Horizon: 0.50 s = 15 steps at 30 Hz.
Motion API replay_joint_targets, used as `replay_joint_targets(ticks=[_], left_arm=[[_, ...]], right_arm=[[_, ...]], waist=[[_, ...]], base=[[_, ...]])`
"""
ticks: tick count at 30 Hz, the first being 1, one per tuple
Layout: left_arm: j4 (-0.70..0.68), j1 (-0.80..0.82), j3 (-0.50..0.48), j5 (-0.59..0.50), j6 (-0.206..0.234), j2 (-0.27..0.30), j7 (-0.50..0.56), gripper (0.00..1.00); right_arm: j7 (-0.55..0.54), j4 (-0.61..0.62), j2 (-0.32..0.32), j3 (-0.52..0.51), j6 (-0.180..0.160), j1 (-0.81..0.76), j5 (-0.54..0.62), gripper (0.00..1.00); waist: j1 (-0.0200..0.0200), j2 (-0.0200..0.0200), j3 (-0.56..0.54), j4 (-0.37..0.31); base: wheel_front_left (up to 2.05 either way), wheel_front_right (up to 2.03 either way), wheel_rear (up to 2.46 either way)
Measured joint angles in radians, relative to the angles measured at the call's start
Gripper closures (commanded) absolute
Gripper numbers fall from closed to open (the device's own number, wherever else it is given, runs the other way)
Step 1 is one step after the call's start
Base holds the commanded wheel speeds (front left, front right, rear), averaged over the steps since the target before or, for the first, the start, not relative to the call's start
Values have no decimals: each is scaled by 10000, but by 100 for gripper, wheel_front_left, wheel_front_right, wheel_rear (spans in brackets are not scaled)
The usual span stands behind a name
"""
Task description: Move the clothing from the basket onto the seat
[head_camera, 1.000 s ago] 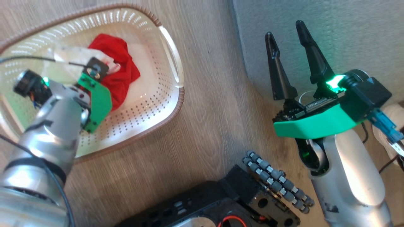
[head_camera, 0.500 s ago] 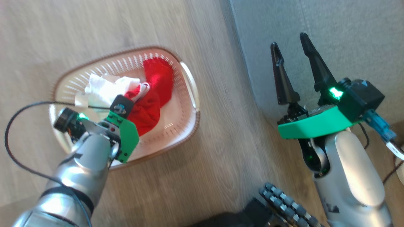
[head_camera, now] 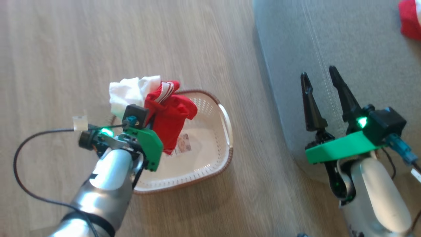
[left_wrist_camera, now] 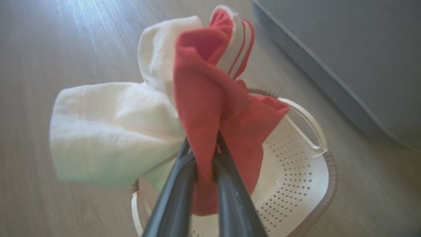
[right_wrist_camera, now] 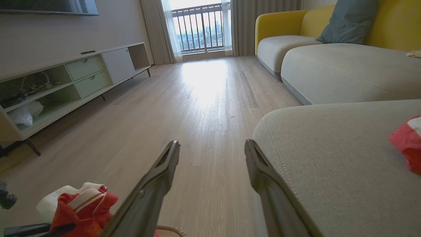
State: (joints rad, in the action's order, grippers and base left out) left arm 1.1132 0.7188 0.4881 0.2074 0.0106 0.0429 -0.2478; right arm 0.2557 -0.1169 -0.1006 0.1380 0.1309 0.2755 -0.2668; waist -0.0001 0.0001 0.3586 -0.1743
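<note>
My left gripper is shut on a bunched red piece of clothing with a white part and white stripes. In the head view it hangs lifted over the basket's far-left rim. The cream perforated basket stands on the floor, its bottom label bare. The grey-green seat lies to the right. A second red piece of clothing lies on the seat's far part. My right gripper is open and holds nothing, over the seat's near edge.
Wood floor surrounds the basket, and a black cable loops off my left arm. The right wrist view shows a low TV cabinet on the left, a yellow-backed sofa with a blue-grey cushion, and a balcony door.
The head camera has shifted. My left gripper has lifted the red and white clothing up out of the basket, baring its bottom label. The right gripper stays open.
</note>
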Motion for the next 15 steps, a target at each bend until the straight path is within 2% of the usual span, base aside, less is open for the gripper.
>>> replay_joint_targets(ticks=[10, 15], left_arm=[[-3133, -1692, -840, 107, 382, 113, -2, 100], [-4966, -2675, -1636, -100, 558, 217, -2, 100]], right_arm=[[-2, -222, -67, 38, -2, -631, -178, 0], [-2, -284, -130, 8, -2, -943, -311, 0]], waist=[[0, 0, -1350, 556], [0, 0, -2036, 679]], base=[[0, 0, 0], [0, 0, 0]])
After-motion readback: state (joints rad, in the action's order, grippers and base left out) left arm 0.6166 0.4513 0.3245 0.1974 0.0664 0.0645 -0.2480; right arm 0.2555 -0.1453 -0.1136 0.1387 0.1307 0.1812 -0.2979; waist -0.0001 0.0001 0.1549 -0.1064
